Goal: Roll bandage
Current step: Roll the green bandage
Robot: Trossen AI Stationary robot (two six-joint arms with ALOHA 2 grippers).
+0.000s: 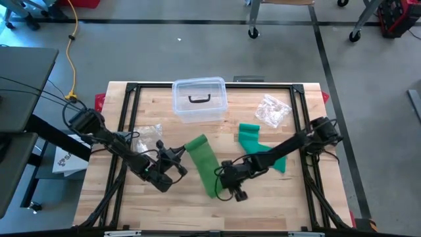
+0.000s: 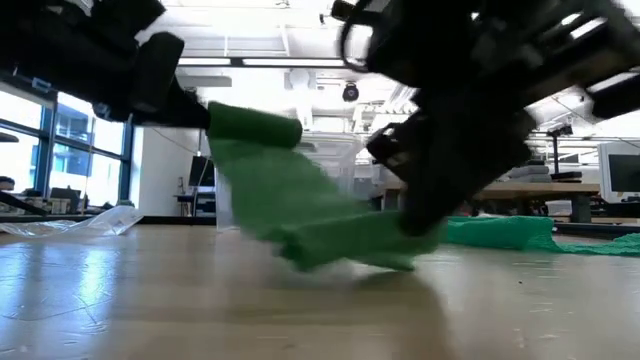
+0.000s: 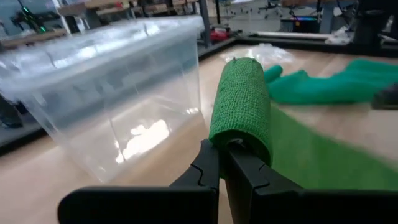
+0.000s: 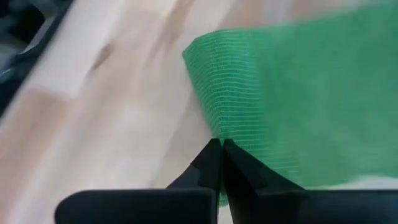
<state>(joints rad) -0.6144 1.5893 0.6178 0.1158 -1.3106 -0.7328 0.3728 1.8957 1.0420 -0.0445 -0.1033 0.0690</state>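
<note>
The bandage (image 1: 203,160) lies as a green strip across the middle of the table (image 1: 276,204), one end wound into a roll (image 3: 241,106) and lifted clear of the wood. The left gripper (image 1: 179,158) has its fingers pinched tight on that roll's end; from its wrist the roll stands just past the fingertips, with the strip trailing down beyond it. The right gripper (image 1: 227,172) is down at the strip's other end, fingers together on the edge of the fabric (image 4: 292,99), flat by the tabletop.

Open wood runs along the near edge in front of both arms, and on the far left corner. Behind the roll a clear box (image 1: 199,99) sits close, against the back rail. A second green bandage (image 1: 258,143) lies loose under the right arm, and crinkled plastic wrappers (image 1: 272,109) rest toward the back right and back left.

From table height the strip sags from the raised roll to the wood, which the overhead view flattens out; each view shows both arms reaching in from opposite sides.
</note>
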